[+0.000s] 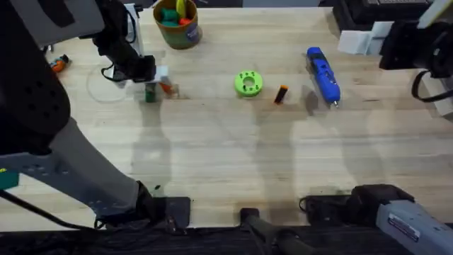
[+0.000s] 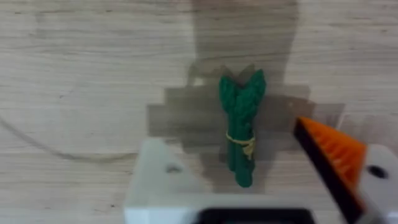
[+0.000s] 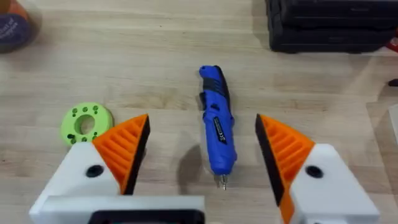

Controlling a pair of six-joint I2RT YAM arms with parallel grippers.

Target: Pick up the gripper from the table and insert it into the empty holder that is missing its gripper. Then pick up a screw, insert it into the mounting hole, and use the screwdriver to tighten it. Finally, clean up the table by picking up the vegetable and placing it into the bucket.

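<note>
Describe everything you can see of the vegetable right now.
The vegetable is a small dark-green toy asparagus bundle, plastic-looking, with pointed tips at one end and a thin yellowish band around its middle. It lies flat on the wooden table at the far left, between the open fingers of the left gripper, which do not touch it.

Desk [image 1: 226,163]: pale wood, matt, visible grain. Screwdriver [image 3: 217,124]: glossy blue plastic, thin metal tip. Vegetable [image 2: 241,124]: dark green, ribbed texture, matt. Right pincer [image 3: 202,152]: white plastic blocks, orange ribbed pads [image 3: 124,146]. Disc [image 1: 248,83]: lime-green matt plastic.
</note>
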